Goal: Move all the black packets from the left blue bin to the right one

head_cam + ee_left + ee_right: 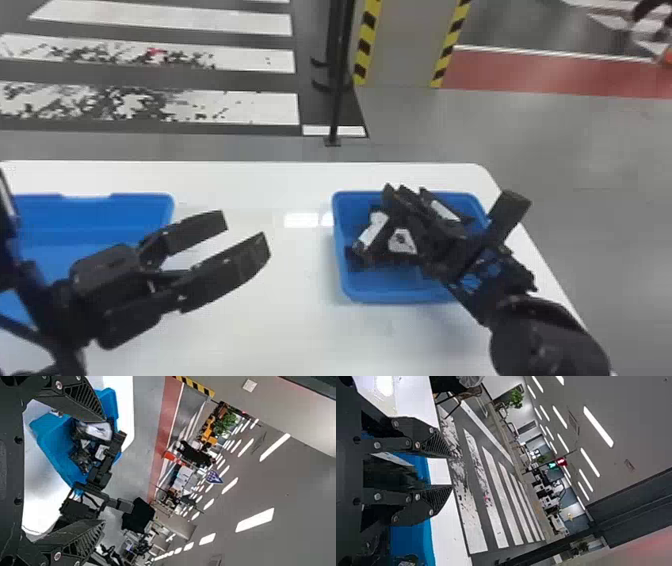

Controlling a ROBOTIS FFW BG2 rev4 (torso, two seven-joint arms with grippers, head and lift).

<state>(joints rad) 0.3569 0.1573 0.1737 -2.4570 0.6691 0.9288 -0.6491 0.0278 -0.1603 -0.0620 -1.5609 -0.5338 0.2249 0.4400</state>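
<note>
two blue bins: the left blue bin (145, 200) and the right blue bin (395, 295) sit well apart on the white desk (295, 320).
black packets: a jumbled pile (372, 232) lies in the right blue bin, pale labels showing on some. they overlap at odd angles. whether any remain in the left blue bin i cannot tell, as the left arm (57, 310) covers part of it.
left gripper (245, 231): over the desk between the bins, its fingers (227, 275) released and spread wide, with nothing between them.
right gripper (451, 471): low over the right blue bin, right at the pile. clenched on a packet or released, i cannot tell.
step in hand: likely settling packets into the right blue bin.
doing it well, right gripper: if it has a packet, bring that down flat onto the lower side of the pile, let go gently, then lift straight up so no corner snags and rides out over the rim. a light nudge inward would suit any packet leaning high.
doing it well, left gripper: best kept off the right blue bin until the right arm (545, 340) is clear; after that, check the left blue bin and, only if a packet remains, come down with fingers wide and take one packet by its middle.
risk: packets are probably limp and slick, so a grip at the edge may slip.
</note>
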